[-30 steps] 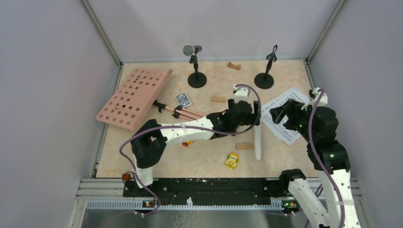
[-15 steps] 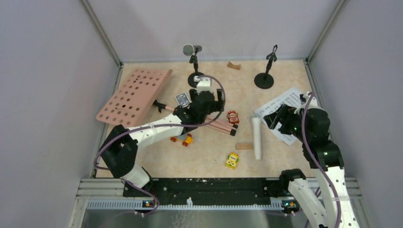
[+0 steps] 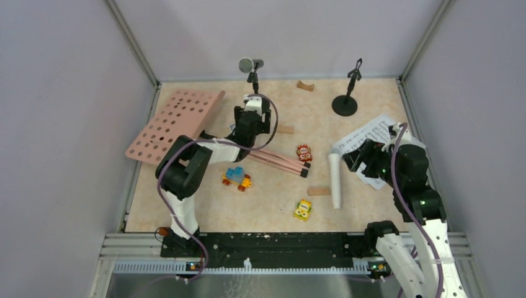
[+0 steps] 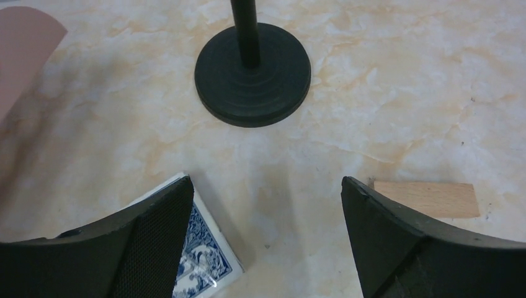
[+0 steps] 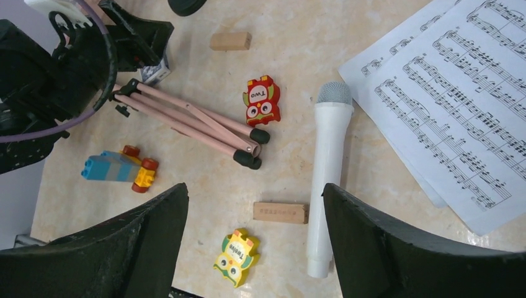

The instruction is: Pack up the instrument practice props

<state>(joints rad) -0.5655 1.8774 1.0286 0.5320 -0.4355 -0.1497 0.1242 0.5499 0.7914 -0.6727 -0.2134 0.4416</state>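
Left arm: elbow folded high at the near left, forearm reaching to the far side; the left gripper (image 4: 265,186) hangs low over the beige marbled tabletop (image 3: 273,198), facing the black round-based mic holder (image 4: 252,74) at the far left.
Left claw: fingers spread wide, nothing between them.
Right arm: raised at the near right and bent toward the left; the right gripper (image 5: 254,192) looks down from above the table.
Right claw: fingers spread wide, empty.
White microphone (image 5: 329,180): lies flat right of centre, long axis running near to far, grey mesh head at the far end, just beside the sheets.
White sheet-music pages (image 5: 459,112): overlapping sheets, printed staves up, flat at the right and turned at an angle.
Pink tripod legs (image 5: 192,121): folded together, lying flat at centre, black-tipped feet pointing right and near.
Pink perforated music desk (image 3: 177,124): tilted panel at the far left.
Dark microphone (image 3: 250,64): held horizontal atop the far-left holder, head to the left.
Second black round-based mic holder (image 3: 345,102): upright at the far right, clip empty.
Other items: blue card box (image 4: 198,261) under the left finger; small wooden block (image 4: 428,198) beside the right finger; red toy owl (image 5: 262,99), yellow toy owl (image 5: 236,256), blue-and-orange toy car (image 5: 118,167).
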